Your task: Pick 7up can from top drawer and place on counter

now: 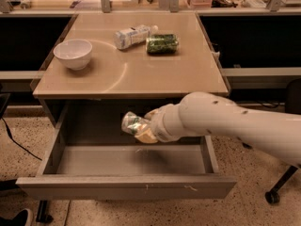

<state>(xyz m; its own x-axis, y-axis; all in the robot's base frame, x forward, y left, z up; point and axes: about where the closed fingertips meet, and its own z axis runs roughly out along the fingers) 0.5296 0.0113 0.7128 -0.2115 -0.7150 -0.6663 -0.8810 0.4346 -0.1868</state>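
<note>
The 7up can (131,123), small, dented and silvery with green marks, hangs in the air above the open top drawer (127,186), below the counter's front edge. My gripper (141,130) is shut on the can; its fingers (146,136) wrap the can's right side. The white arm reaches in from the right. The tan counter (141,74) lies above the drawer. The drawer floor under the can is bare.
On the counter stand a white bowl (73,53) at the left, a lying clear plastic bottle (133,36) and a dark green snack bag (162,44) at the back. A chair caster (273,197) is on the floor at the right.
</note>
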